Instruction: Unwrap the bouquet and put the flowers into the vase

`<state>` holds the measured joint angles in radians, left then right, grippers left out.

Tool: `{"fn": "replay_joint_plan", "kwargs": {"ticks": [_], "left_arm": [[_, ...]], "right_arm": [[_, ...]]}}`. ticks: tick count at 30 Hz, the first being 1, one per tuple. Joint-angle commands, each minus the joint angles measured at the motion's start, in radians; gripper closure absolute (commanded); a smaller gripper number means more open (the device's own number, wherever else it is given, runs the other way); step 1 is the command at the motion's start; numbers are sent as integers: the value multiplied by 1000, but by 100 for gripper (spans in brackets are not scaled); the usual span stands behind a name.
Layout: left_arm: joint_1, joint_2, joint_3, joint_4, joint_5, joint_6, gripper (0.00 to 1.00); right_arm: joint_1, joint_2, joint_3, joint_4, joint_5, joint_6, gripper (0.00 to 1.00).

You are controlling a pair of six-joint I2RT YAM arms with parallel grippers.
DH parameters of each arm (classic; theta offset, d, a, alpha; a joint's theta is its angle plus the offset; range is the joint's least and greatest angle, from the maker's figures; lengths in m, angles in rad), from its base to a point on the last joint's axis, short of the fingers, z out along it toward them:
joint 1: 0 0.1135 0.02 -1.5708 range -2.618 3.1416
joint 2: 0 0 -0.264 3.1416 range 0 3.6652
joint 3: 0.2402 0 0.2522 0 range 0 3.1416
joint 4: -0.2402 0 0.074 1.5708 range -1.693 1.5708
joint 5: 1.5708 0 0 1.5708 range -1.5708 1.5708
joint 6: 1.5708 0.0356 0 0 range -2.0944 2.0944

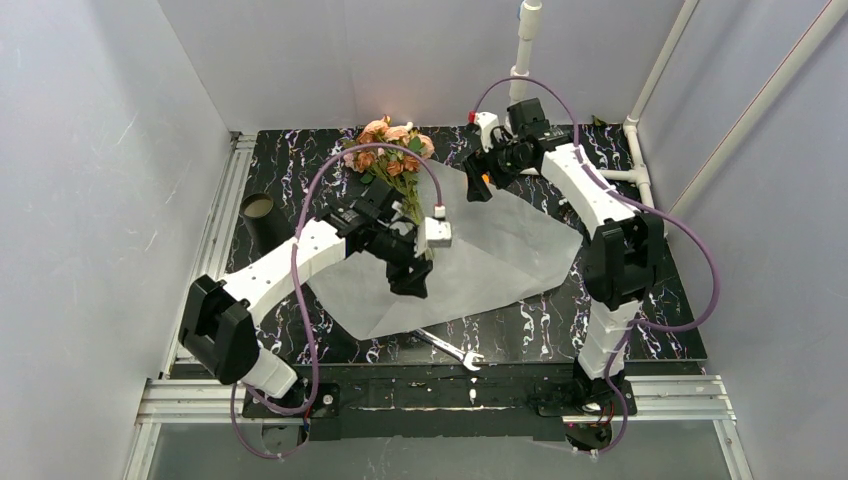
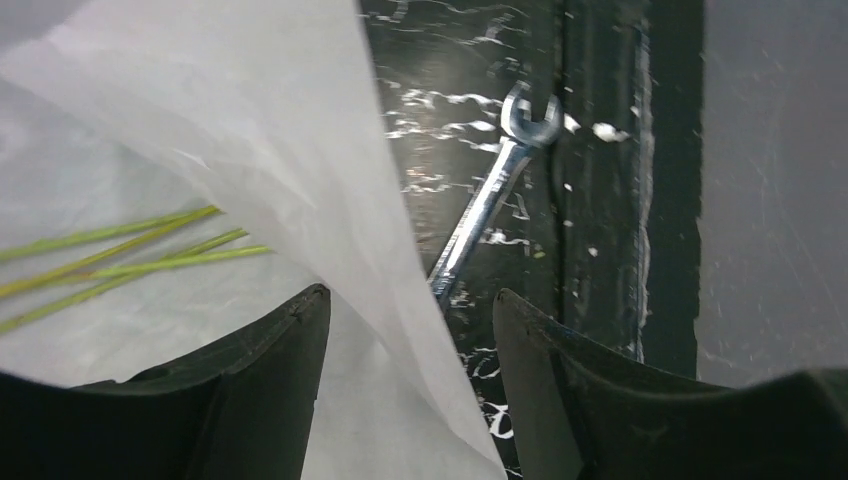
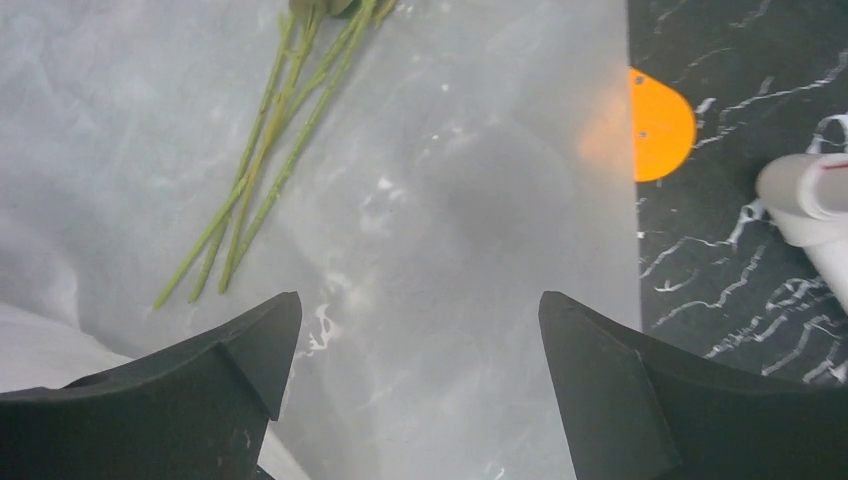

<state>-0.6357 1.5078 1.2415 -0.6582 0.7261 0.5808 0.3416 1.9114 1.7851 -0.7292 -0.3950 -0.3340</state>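
White paper wrap (image 1: 500, 240) spread across desk (image 1: 560, 322) middle; flowers (image 1: 392, 150) at far edge, stems on paper wrap; vase (image 1: 258, 212) upright by left edge; left hand (image 2: 410, 300) half open astride paper wrap edge, unclamped; right hand (image 3: 420, 300) wide open, empty.

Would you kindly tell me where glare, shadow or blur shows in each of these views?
Top external: even, sharp light, only soft shadows on the white wrap. Left wrist: the wrap's near fold is washed out and soft, and the wrench glints. Right wrist: a faint round shadow lies on the wrap, and the orange disc blurs where the wrap covers it.
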Motion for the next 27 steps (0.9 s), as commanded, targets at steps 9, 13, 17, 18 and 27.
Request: {"fn": "replay_joint_plan", "kwargs": {"ticks": [9,13,17,18,27], "left_arm": [[-60,-114,-16,-85,3,8,40],[164,-103,23,47,149,-246,39],[228,-119,37,77,69,-249,39],[236,-133,16,122,22,-278,38],[246,-82,-89,22,-266,-130,2]], "right_arm": [[40,154,-18,-129,-202,-187,27],[42,164,-19,-215,-269,-214,34],[89,70,-166,-313,-282,-362,36],[105,41,-207,-336,-260,-408,36],[162,-246,-577,-317,3,-641,11]]}}
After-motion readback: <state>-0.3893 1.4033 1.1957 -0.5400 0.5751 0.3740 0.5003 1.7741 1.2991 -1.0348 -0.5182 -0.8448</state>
